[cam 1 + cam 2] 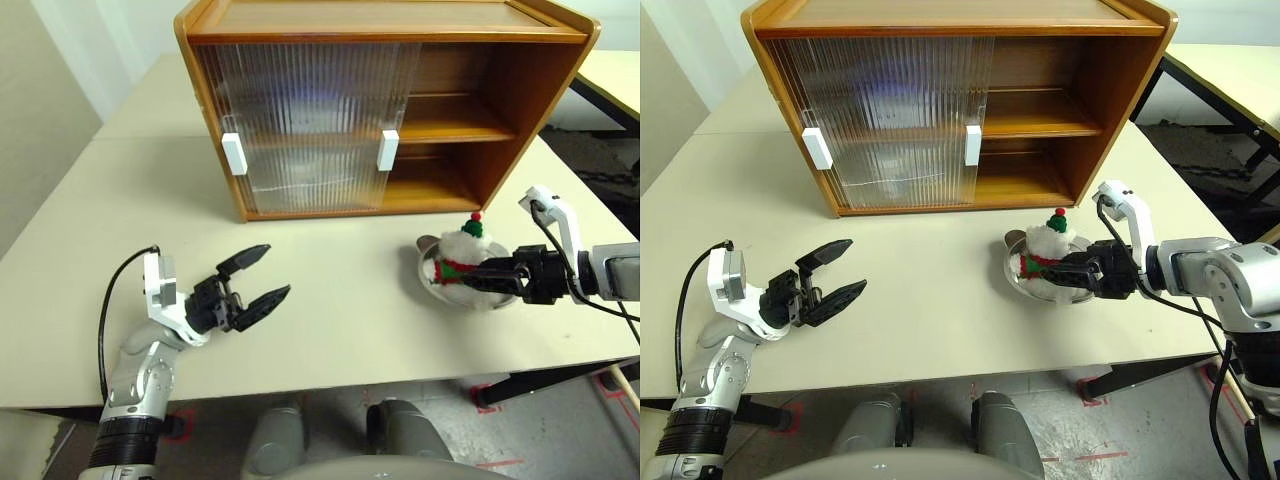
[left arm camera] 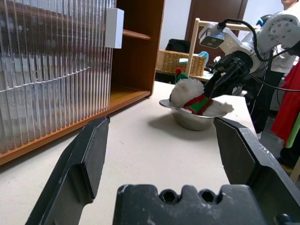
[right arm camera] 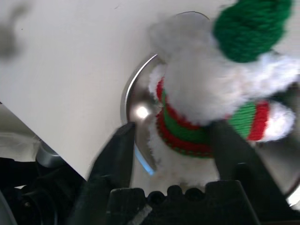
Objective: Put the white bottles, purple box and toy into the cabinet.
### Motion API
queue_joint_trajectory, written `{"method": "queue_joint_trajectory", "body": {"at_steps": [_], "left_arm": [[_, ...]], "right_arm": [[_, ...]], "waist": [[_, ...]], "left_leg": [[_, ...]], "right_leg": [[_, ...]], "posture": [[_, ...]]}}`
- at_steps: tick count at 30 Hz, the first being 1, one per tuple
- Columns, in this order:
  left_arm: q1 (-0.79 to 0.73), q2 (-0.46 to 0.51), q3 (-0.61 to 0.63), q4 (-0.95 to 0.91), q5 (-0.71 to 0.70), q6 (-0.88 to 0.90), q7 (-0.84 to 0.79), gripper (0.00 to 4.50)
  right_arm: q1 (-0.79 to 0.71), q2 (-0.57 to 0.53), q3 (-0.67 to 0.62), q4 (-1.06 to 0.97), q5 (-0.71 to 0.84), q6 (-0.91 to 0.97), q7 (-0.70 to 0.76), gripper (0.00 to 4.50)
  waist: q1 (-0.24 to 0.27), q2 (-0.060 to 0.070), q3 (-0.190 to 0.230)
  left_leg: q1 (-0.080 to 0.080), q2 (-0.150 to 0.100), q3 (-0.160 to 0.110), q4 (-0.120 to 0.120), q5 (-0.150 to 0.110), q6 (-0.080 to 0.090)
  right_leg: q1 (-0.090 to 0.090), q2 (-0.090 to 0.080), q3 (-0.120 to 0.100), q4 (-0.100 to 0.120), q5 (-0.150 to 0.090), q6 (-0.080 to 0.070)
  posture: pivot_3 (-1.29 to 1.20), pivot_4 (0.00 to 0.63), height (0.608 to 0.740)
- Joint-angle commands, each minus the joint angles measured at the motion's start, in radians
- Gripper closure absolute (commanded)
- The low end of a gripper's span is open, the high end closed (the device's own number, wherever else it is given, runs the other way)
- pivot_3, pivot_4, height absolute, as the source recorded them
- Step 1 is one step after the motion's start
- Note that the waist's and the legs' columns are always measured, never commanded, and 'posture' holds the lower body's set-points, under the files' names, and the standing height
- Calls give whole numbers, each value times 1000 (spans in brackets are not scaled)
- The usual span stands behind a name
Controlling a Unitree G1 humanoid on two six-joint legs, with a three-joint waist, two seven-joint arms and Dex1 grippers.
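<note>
Closing on toy (image 1: 462, 258) in metal dish (image 1: 432, 285), right of centre: right gripper (image 1: 482, 272) fingers straddle its body, grip unconfirmed | left gripper (image 1: 256, 280) spread wide, idle lower left | cabinet (image 1: 490, 140) right side open, presumably to receive it.

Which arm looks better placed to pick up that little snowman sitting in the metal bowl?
The right. The right gripper already has its jaws on either side of the toy in the metal dish. The left gripper hangs open over bare table, well away from it.
</note>
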Motion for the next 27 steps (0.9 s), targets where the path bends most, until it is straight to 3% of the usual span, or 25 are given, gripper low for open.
{"method": "queue_joint_trajectory", "body": {"at_steps": [1,6,12,21,27], "left_arm": [[-6,-8,-18,-19,15,-4,5,0],[-8,-12,-17,-22,10,0,8,0],[-23,-13,-14,-8,8,2,11,0],[-33,-9,-16,2,12,4,6,0],[-29,-9,-15,-6,8,7,9,0]], "right_arm": [[10,13,23,-7,4,-10,2,2835],[17,-10,25,9,-6,-21,14,4475],[11,-46,-2,52,-11,-44,51,4475],[-73,-119,-108,73,115,22,170,4475],[-173,-90,-177,116,173,43,145,4475]], "waist": [[0,0,0],[0,0,0],[0,0,0],[1,0,-1],[0,0,-1]], "left_leg": [[0,0,0,0,0,0],[0,0,0,0,0,0],[0,0,0,1,0,0],[-1,0,0,0,0,0],[-1,0,0,0,0,0]], "right_leg": [[0,0,0,0,0,0],[0,1,0,0,0,0],[0,0,1,0,0,0],[0,0,1,-1,0,0],[0,0,1,0,0,0]], "posture": [[171,13,740],[166,11,740],[158,4,740],[153,3,740],[155,3,740]]}}
